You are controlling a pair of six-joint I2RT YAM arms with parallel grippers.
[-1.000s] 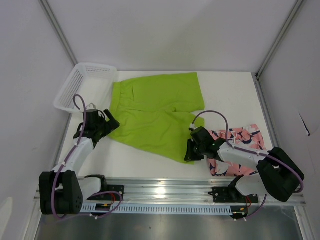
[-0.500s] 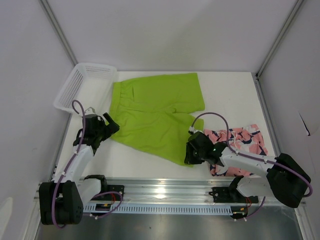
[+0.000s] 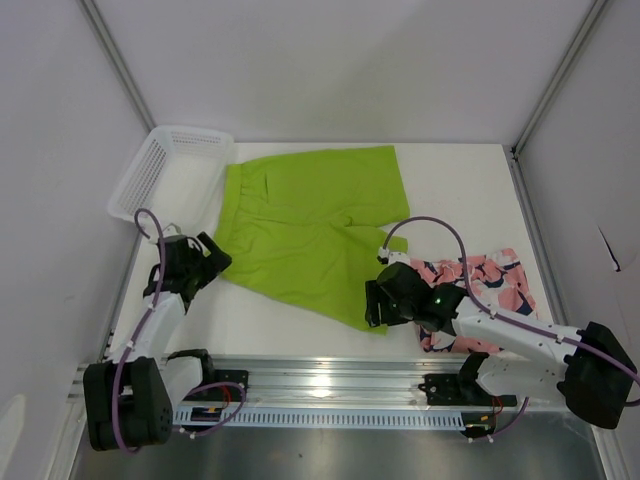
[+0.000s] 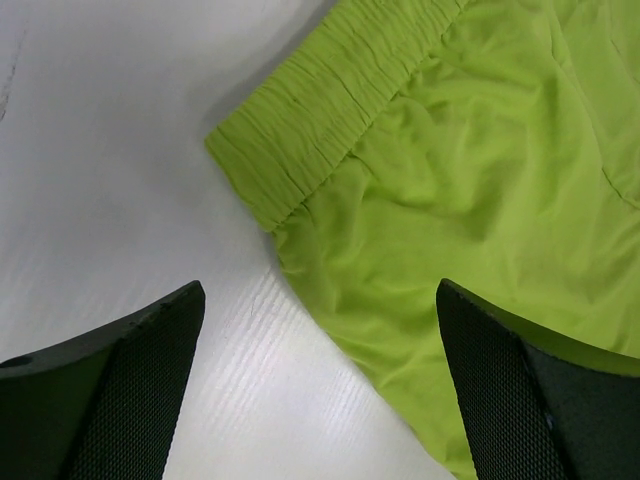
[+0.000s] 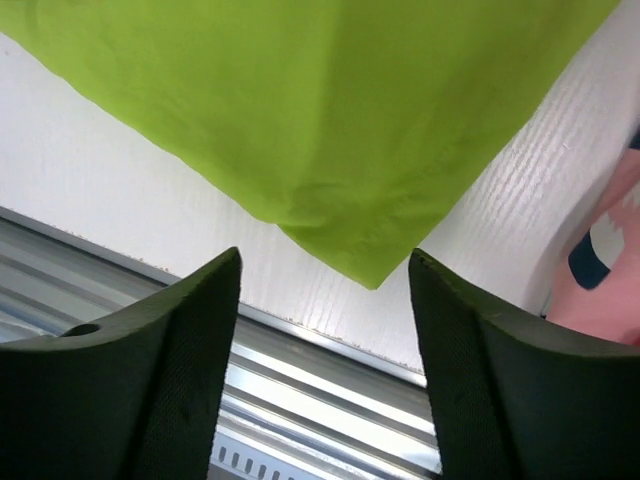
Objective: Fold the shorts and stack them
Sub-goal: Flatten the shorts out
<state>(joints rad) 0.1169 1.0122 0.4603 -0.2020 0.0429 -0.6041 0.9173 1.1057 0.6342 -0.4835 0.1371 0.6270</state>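
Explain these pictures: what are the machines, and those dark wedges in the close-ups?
Two robot arms, left and right, are bolted at the near edge of a table. The wide picture looks down from above; each close-up comes from a camera on one wrist, and the dark wedges are that arm's own fingers. Green shorts lie spread out, pink shorts lie at the right, a white basket stands far left. The left gripper is open by the green waistband, the right gripper open at a leg corner. Neither holds anything.
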